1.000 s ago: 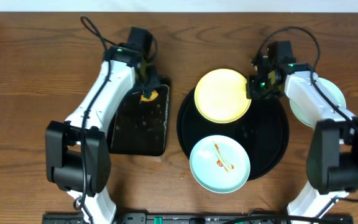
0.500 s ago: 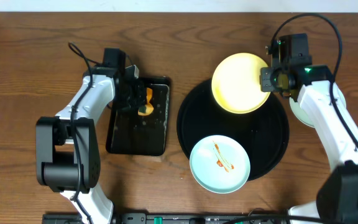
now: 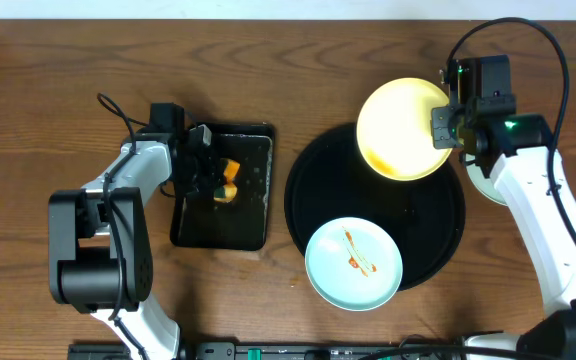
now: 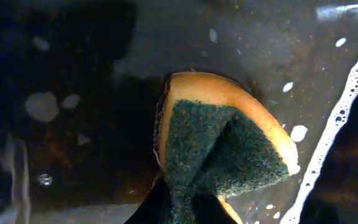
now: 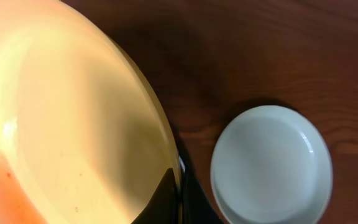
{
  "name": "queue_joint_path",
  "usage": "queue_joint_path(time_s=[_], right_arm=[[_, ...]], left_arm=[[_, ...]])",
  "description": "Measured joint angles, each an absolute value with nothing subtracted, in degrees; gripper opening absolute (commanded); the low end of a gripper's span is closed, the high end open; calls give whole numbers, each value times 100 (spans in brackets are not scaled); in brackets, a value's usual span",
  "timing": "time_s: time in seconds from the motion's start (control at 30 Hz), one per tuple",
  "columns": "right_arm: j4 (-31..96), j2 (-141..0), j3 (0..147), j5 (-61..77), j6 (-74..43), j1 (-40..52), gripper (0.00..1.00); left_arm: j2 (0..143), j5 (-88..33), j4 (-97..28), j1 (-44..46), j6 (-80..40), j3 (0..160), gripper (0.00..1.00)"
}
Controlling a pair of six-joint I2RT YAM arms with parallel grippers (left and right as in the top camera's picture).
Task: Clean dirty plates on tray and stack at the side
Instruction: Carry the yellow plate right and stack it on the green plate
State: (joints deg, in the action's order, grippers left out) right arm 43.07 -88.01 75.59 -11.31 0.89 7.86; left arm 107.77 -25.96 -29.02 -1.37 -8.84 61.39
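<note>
My right gripper point(image 3: 446, 128) is shut on the rim of the pale yellow plate point(image 3: 403, 130) and holds it lifted over the far right part of the round black tray point(image 3: 308, 200). In the right wrist view the yellow plate point(image 5: 73, 124) fills the left side, pinched at its edge by my gripper point(image 5: 178, 202). A mint-blue plate point(image 3: 353, 264) smeared with orange-red sauce lies at the tray's front. Another mint-blue plate point(image 5: 271, 163) lies on the table to the right, mostly hidden under my right arm in the overhead view. My left gripper point(image 3: 206, 178) is shut on a sponge point(image 4: 222, 146).
The yellow-and-green sponge point(image 3: 228, 182) rests in the small rectangular black tray point(image 3: 230, 215), which holds soapy water. The wooden table point(image 3: 48, 120) surrounds both trays. Cables run behind both arms.
My right gripper has lifted the yellow plate and carried it right and back. My left gripper has pulled the sponge left and forward in the rectangular tray.
</note>
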Motion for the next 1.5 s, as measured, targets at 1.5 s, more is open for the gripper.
queue_joint_path(time_s=[1.5], right_arm=[[4195, -8597, 7559, -4853, 1437, 3393, 1]], left_arm=[[10768, -2703, -2799, -178, -1092, 6093, 7]])
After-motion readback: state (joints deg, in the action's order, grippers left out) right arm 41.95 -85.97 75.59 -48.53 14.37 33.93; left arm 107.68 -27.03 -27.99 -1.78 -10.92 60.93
